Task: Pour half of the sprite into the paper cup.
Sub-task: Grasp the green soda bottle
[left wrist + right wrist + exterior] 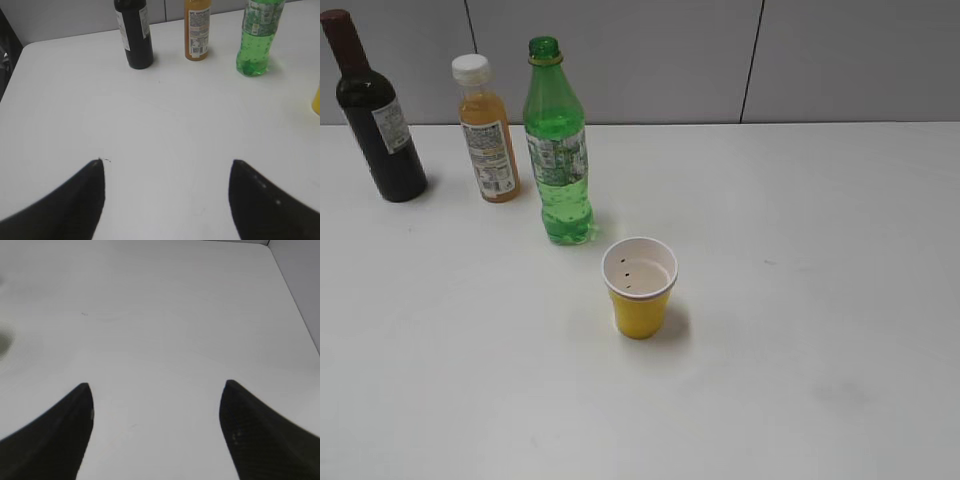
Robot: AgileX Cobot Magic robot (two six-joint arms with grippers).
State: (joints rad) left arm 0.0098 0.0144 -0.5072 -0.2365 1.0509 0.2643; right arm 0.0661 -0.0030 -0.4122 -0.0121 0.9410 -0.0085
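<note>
The sprite (558,150) is a tall green bottle with a green cap, standing upright on the white table; its lower part shows in the left wrist view (258,37). The yellow paper cup (640,287) stands upright in front of it, to the right, white inside; a sliver of it shows at the right edge of the left wrist view (316,100). My left gripper (166,162) is open and empty over bare table, well short of the bottles. My right gripper (156,385) is open and empty over bare table. Neither gripper shows in the exterior view.
An orange juice bottle with a white cap (486,135) and a dark wine bottle (375,115) stand left of the sprite, also in the left wrist view (197,30) (134,32). A grey wall runs behind the table (820,250).
</note>
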